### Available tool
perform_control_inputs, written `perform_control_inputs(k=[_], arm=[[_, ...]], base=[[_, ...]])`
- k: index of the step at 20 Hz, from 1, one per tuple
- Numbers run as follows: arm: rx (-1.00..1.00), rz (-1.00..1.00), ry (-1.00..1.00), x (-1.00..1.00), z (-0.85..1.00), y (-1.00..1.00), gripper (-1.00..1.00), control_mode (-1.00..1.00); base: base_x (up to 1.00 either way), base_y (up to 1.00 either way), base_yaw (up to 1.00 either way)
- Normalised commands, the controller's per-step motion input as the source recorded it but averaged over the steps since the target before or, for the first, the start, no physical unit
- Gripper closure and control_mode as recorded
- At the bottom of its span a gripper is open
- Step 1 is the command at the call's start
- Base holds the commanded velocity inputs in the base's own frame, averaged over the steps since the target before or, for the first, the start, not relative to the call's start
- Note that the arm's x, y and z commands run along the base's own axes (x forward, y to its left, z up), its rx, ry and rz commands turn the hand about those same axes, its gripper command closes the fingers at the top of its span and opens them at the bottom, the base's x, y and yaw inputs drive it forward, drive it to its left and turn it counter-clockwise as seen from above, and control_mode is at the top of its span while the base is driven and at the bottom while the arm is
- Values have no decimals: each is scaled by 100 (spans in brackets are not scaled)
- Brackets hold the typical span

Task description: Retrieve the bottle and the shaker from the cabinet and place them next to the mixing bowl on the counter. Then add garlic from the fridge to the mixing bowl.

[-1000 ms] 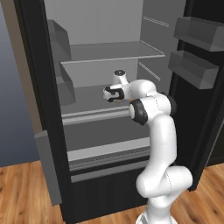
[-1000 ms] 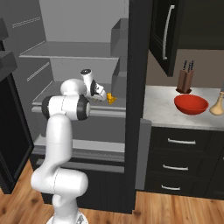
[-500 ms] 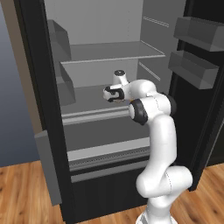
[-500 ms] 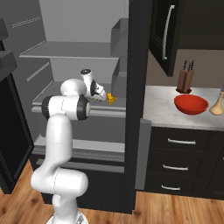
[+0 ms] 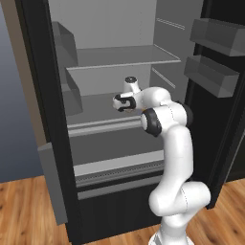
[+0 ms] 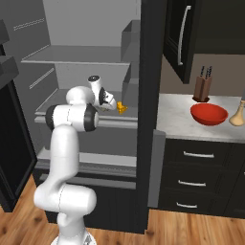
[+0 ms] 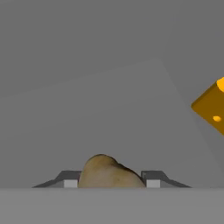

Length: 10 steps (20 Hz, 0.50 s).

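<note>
While the arm reaches into the open fridge [image 5: 119,62], the gripper [image 7: 108,179] has its fingers wide apart, one on each side of the garlic [image 7: 107,171]. It sits on the middle shelf [image 7: 109,113], near a cheese wedge [image 7: 212,109]. The red mixing bowl [image 6: 208,115] stands on the counter [image 6: 177,117].

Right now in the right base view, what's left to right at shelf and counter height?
Arm's gripper → orange cheese wedge → knife block → red bowl → tan bottle. The first two are inside the fridge, the rest on the counter.
</note>
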Motion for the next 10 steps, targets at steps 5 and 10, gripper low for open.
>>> perform_control_inputs(k=[5,10], arm=[[3,0,-6,-55,5,0,100,-100],[7,0,-15,-100,24,0,100,-100]], base=[[0,0,0],[0,0,0]])
